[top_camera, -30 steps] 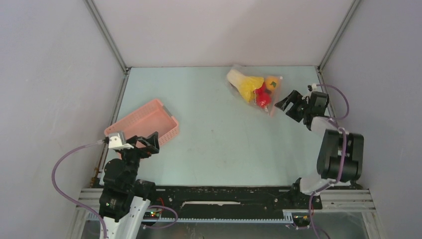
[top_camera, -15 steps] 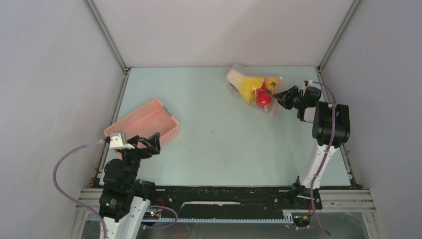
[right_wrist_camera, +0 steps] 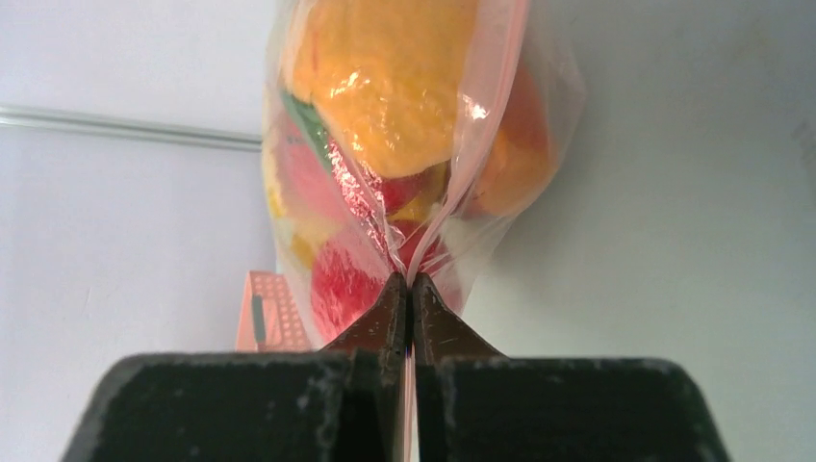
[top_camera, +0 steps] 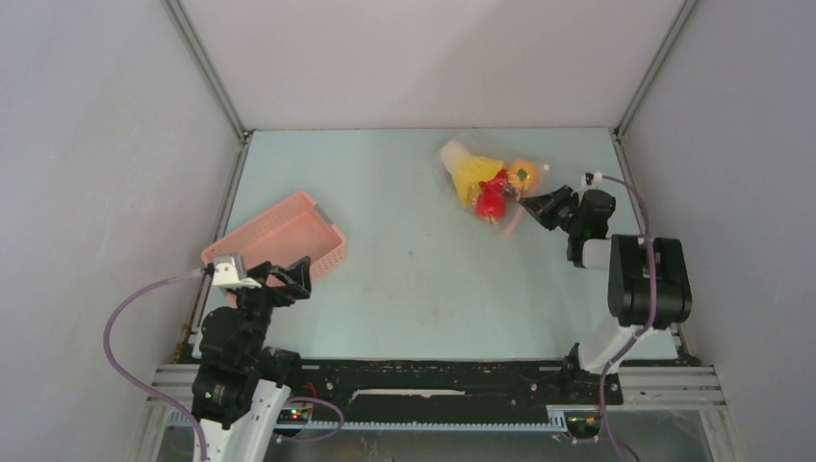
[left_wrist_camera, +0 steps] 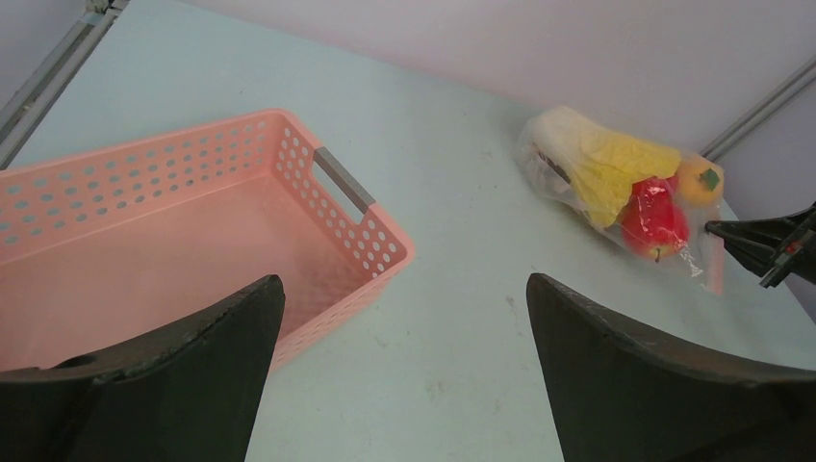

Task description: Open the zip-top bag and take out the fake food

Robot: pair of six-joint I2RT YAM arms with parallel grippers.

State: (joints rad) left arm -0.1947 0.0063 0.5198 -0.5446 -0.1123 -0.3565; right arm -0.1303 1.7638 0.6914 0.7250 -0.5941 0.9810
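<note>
Table point(top_camera: 414, 260) far-R: bag point(top_camera: 473, 173) in R tool point(top_camera: 526, 200)

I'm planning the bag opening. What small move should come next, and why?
Probably pull the zip-top bag toward the table's front middle with the right jaws. The right jaws are shut on its pinkish edge with the fake food inside, while the left jaws stand open far off by the pink basket; a second grip seems needed to pull it open.

We see the zip-top bag point(right_wrist_camera: 524, 106) as clear, crinkly, glossy plastic; the basket point(left_wrist_camera: 339, 210) is matt, perforated pink plastic; the table point(top_camera: 433, 279) is smooth and matt.
</note>
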